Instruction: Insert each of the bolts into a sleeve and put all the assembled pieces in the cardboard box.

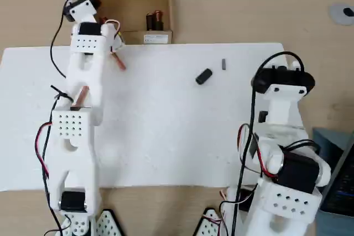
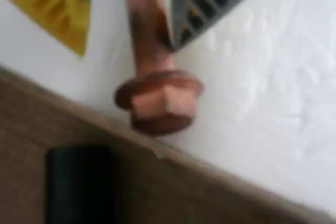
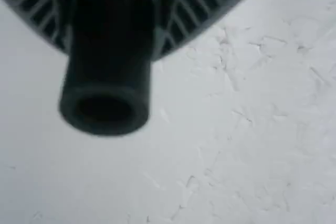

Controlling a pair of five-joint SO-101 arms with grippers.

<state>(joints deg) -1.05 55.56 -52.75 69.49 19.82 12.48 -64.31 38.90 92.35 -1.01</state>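
Note:
My left gripper (image 2: pixel 131 40) (image 1: pixel 115 50) is shut on the shaft of a copper bolt (image 2: pixel 160 100) (image 1: pixel 120 62), hexagonal head pointing away, held over the white mat's far edge just in front of the cardboard box (image 1: pixel 92 4). Two assembled pieces (image 1: pixel 154 20) stand inside the box at its near wall. My right gripper (image 3: pixel 113 45) is shut on a black sleeve (image 3: pixel 107 61), open end outward, above the mat. The right arm (image 1: pixel 282 87) stands at the mat's right side. Another black sleeve (image 1: pixel 204 76) lies loose on the mat, and a copper bolt (image 1: pixel 82 95) shows beside the left arm.
A small grey pin (image 1: pixel 223 64) lies near the loose sleeve. The white mat (image 1: pixel 166 136) covers most of the brown table. A dark blurred object (image 2: pixel 79 182) sits past the mat's edge in the left wrist view. A grey disc (image 1: pixel 342 13) sits at the far right.

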